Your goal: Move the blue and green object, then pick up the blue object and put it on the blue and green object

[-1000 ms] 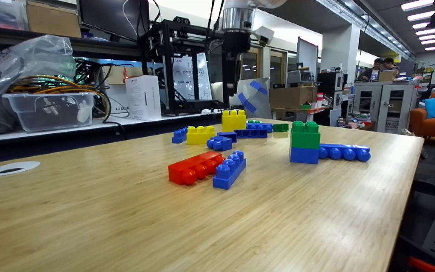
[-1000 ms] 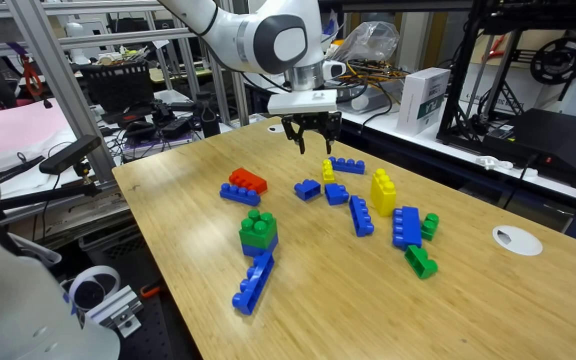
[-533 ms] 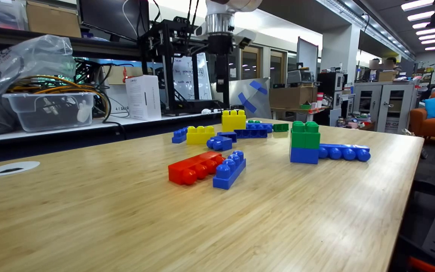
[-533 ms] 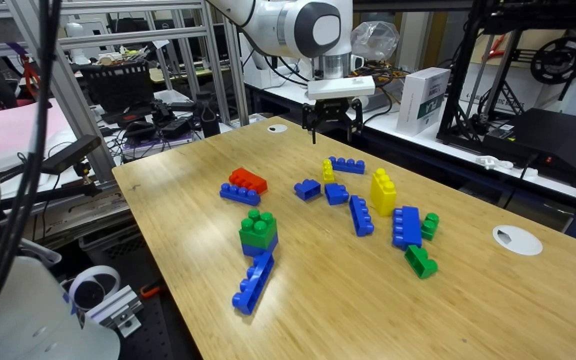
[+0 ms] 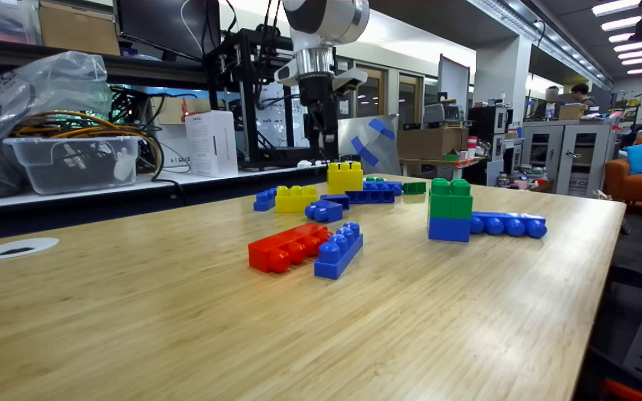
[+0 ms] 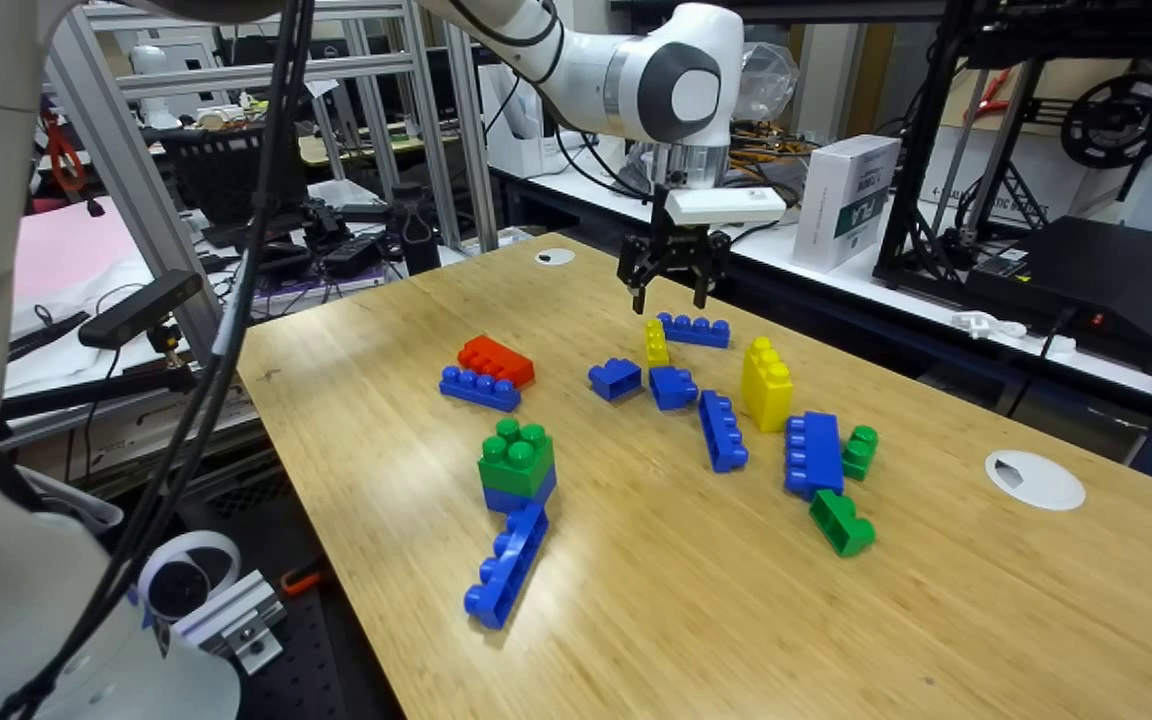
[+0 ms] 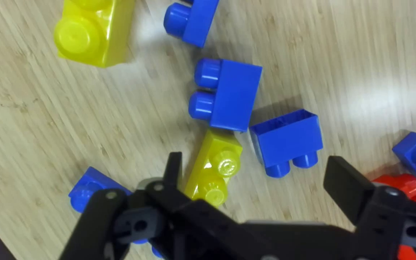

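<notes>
The wooden surface (image 6: 696, 600) lies beneath the tool (image 6: 670, 298), whose jaws are spread wide. The green-and-blue tower (image 6: 518, 468) stands upright just beside a long blue brick (image 6: 524, 550). Near a low yellow brick (image 7: 208, 169), two small squarish blue bricks (image 7: 236, 95) lie on their sides.
</notes>
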